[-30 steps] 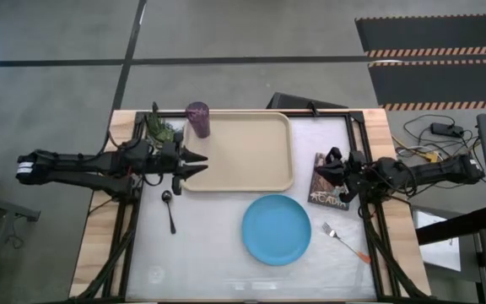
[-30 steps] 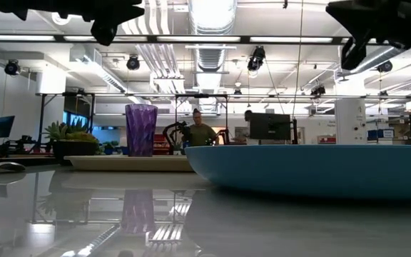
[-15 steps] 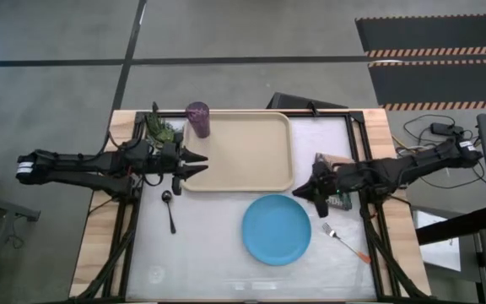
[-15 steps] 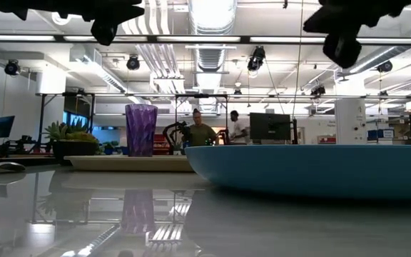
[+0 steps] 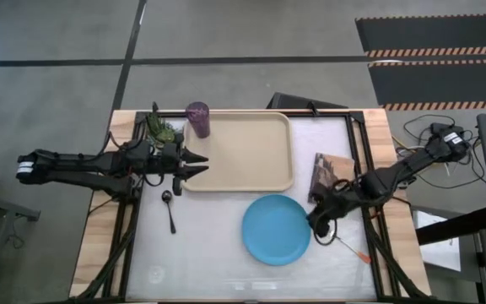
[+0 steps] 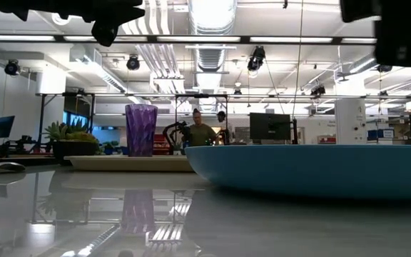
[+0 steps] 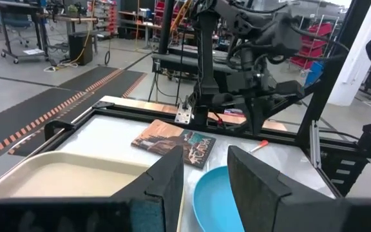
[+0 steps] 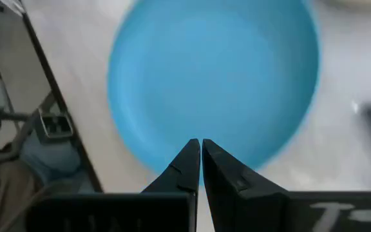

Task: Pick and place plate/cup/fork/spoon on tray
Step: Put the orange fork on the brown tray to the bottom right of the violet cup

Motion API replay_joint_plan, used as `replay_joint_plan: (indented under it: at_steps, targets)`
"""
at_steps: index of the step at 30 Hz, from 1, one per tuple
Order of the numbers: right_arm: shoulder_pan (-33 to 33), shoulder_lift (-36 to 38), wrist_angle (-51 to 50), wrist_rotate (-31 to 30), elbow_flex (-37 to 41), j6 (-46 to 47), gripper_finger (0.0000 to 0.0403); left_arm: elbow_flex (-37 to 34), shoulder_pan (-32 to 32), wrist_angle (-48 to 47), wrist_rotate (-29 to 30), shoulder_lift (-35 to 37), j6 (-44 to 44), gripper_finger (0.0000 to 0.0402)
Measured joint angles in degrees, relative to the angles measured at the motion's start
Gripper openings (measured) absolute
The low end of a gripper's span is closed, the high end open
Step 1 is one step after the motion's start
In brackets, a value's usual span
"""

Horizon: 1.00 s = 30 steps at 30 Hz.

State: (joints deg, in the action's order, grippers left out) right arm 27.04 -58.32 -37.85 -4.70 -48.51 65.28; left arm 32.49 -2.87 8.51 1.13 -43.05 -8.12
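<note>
The sky-blue plate [image 5: 277, 230] lies flat on the table, near of the beige tray [image 5: 243, 152]. The purple cup [image 5: 198, 118] stands upright at the tray's far left corner. The dark spoon [image 5: 170, 209] lies left of the plate. The orange-handled fork [image 5: 346, 242] lies right of it. My right gripper [image 5: 314, 225] is shut and empty. It hangs high over the plate's right rim and looks down on the plate [image 8: 218, 77]. My left gripper [image 5: 202, 165] is open and empty over the tray's left rim.
A dark-covered book [image 5: 327, 175] lies right of the tray, far of the fork. A small green plant [image 5: 160, 128] stands at the far left corner next to the cup. A black frame runs along the table's edges. People stand in the room beyond the table [image 6: 202, 132].
My right gripper has swung from over the book toward the table's left, then toward the near edge. It now hangs over the plate's right rim and has tipped to point down. Nothing on the table has moved.
</note>
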Motion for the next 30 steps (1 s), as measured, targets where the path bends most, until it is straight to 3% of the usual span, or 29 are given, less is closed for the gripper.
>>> replay_joint_plan:
  at_steps: [13, 21, 30]
  targets:
    - [11.36, -6.28, -8.33, 12.33, 0.04, 23.97, 0.0009, 0.52, 0.0, 0.04, 0.04, 0.43, 2.26, 0.0103]
    - [12.86, -13.07, -9.1, 19.93, 0.15, 24.74, 0.0009, 0.28, 0.0, 0.0, 0.07, 2.17, 2.99, 0.0103]
    - [12.84, -17.85, -10.84, 21.65, 0.57, 22.75, 0.0009, 0.04, 0.01, -0.02, 0.38, 4.01, 3.02, 0.0103]
